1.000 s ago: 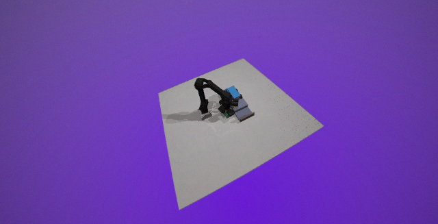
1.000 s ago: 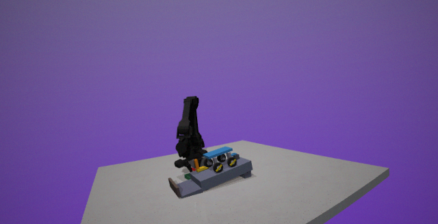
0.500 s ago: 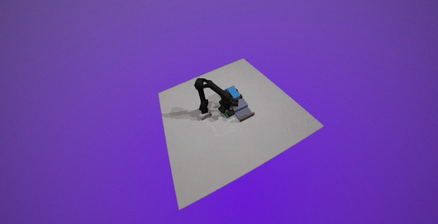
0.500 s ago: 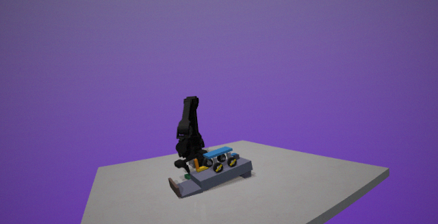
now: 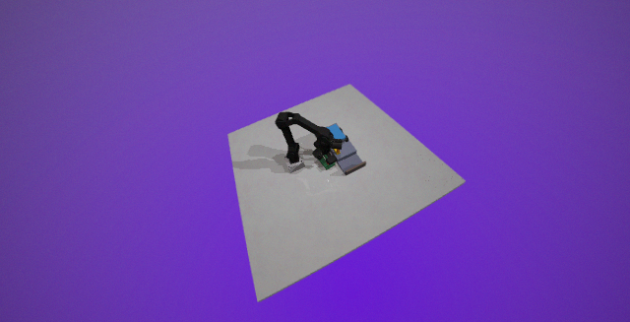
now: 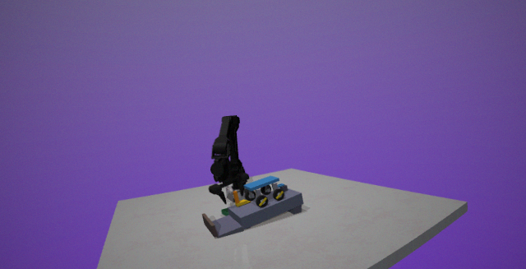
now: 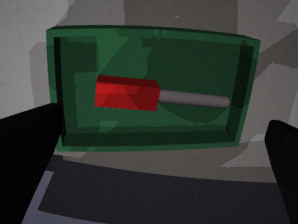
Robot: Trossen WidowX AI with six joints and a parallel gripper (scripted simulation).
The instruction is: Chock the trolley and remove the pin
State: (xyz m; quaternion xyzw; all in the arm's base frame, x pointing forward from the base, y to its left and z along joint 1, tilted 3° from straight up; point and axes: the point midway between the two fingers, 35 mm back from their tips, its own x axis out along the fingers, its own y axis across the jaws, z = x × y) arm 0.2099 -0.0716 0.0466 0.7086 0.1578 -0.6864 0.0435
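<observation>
Fingers are standing wide, holding nothing — the pin is lying below in the tray, inside its walls.

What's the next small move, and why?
Probably lift the gripper up and away from the trolley. The pin lies flat in the green tray, the fingers stand wide on nothing, and the chock sits against a wheel.
</observation>
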